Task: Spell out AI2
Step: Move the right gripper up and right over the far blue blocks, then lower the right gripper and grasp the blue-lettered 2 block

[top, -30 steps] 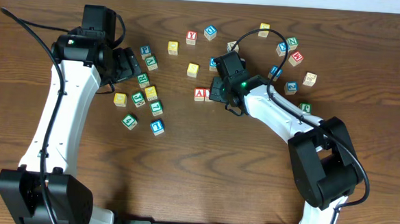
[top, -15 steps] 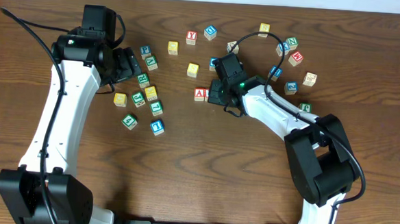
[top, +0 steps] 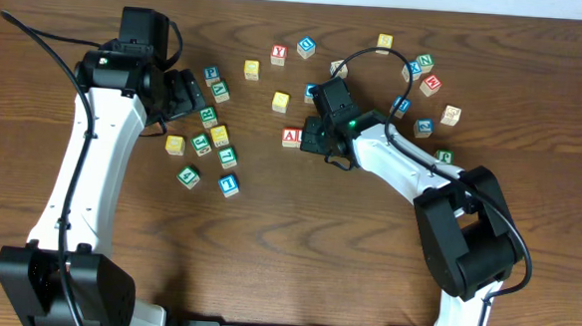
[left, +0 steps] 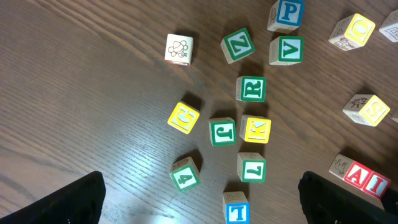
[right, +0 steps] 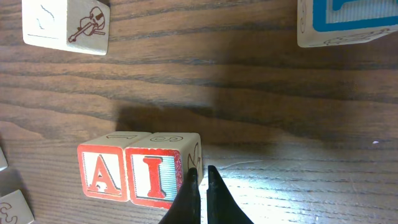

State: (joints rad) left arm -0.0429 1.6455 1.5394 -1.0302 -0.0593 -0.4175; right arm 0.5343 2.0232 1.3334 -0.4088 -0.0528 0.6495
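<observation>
Red I cube, hidden overhead, touches A cube in wrist view.

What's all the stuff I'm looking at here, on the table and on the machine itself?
A cube: one, red letter and frame, mid-table, touching the I cube.
I cube: one, red, right of the A cube in the right wrist view.
Other alphabet cubes: over twenty, green, yellow, blue, red or plain; one cluster on the left, the rest scattered across the upper half of the overhead view.
Table: one, dark brown wood.
Left arm, right arm: white with black joints.
Left gripper: black, open above the left cluster.
Right gripper: black, fingers together, at the I cube's free side.
</observation>
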